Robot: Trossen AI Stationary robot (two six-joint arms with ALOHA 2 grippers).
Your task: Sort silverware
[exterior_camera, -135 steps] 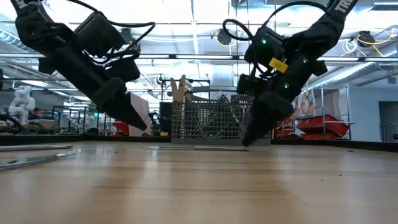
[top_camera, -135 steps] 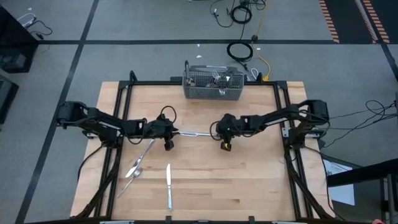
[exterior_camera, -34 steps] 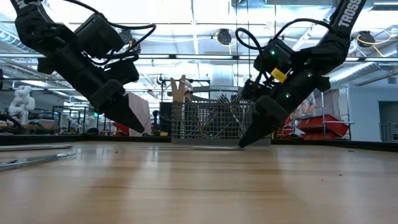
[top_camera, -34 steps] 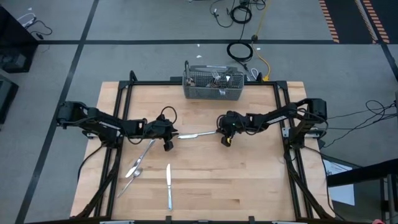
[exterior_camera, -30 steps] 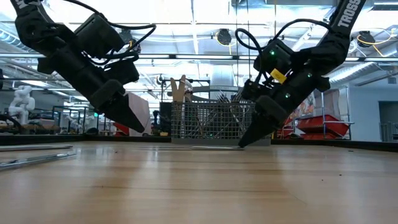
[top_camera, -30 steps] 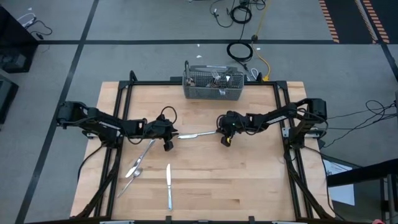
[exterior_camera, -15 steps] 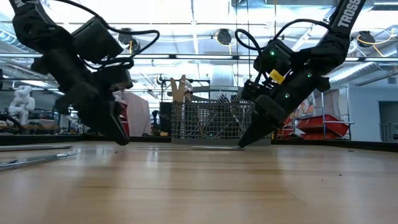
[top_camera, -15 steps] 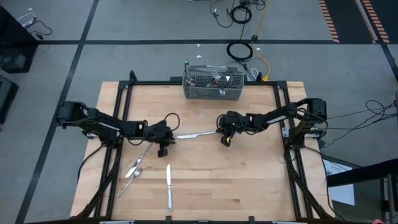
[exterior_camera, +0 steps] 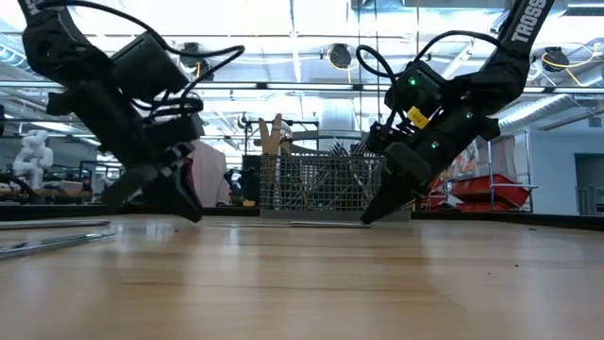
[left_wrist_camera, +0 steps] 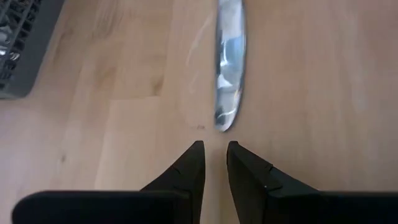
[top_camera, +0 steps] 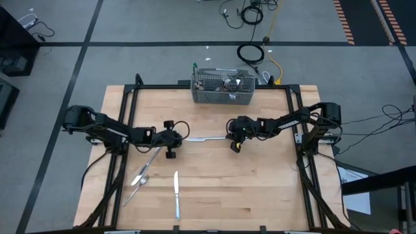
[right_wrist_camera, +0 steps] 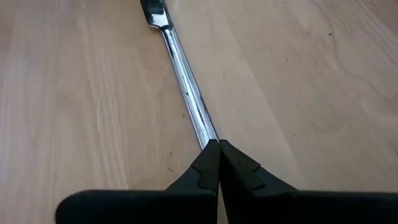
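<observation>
A table knife (top_camera: 205, 138) lies flat on the wooden table between my two grippers. Its broad rounded end (left_wrist_camera: 227, 93) points at my left gripper (left_wrist_camera: 214, 149), which stands just short of it with a narrow gap and nothing between the fingers. In the high view that left gripper (top_camera: 177, 139) is left of centre. My right gripper (right_wrist_camera: 217, 149) is shut at the knife's thin end, right of centre (top_camera: 229, 136). In the low view, both my left gripper (exterior_camera: 193, 215) and my right gripper (exterior_camera: 363, 220) slant down to the tabletop. My right gripper has its shut fingertips (right_wrist_camera: 210, 157) on the free end of the knife's thin shaft (right_wrist_camera: 204, 132). The tips themselves hide the very end. They slant down from the table's right side and lie along the knife. The knife rests flat on the table.
A grey wire-mesh basket (top_camera: 223, 88) holding silverware stands at the far edge, and its corner (left_wrist_camera: 18, 43) shows in the left wrist view. Two more pieces (top_camera: 144, 170) lie crossed at the near left. Another knife (top_camera: 175, 195) lies near the front edge.
My left gripper has drawn back toward the table's left edge, away from the knife's broad end, sunk a little and rolled about its own line. The knife's broad end has swung slightly toward the near edge, while its thin end has stayed at my right gripper.
</observation>
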